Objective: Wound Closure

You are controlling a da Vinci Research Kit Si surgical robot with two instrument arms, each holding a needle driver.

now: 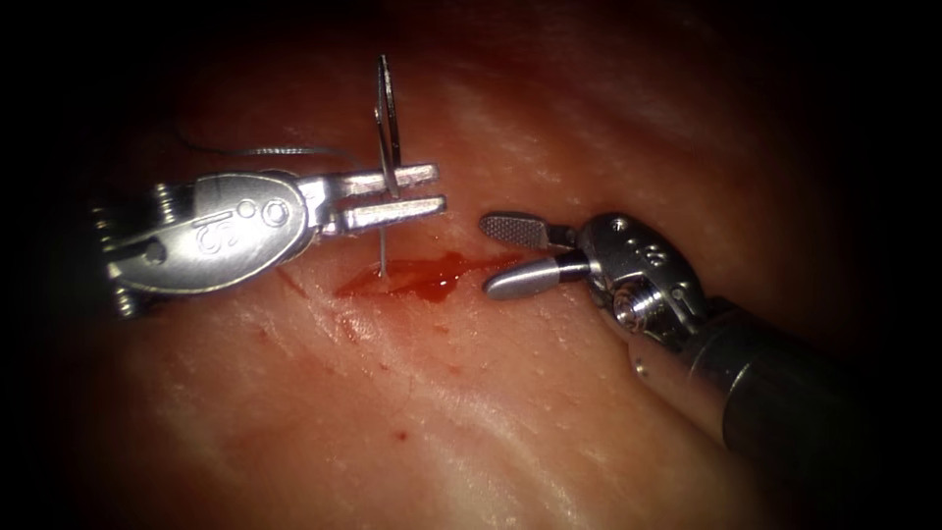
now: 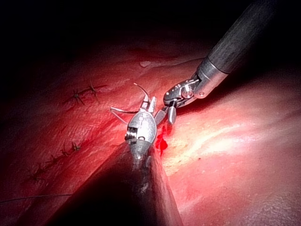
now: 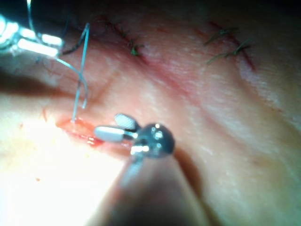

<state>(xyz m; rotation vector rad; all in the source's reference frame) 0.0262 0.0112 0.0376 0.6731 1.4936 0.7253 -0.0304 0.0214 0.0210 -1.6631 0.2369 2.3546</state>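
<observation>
Steel needle [image 1: 386, 128] upright — tip clear of the red fluid [image 1: 422, 278] in the cut [image 1: 432, 275].
Left claw [image 1: 412, 192] grips its mid-curve; right claw [image 1: 500, 257] open, empty — thread [image 1: 265, 151] trails left over the tissue [image 1: 471, 412].

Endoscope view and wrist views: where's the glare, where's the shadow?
Endoscope view: dark edges; glare on left tool, shut on needle mid-curve, tip clear of the cut; right tool open, empty. Left wrist view: own shaft lies in shadow. Right wrist view: glare on tissue by the cut.
</observation>
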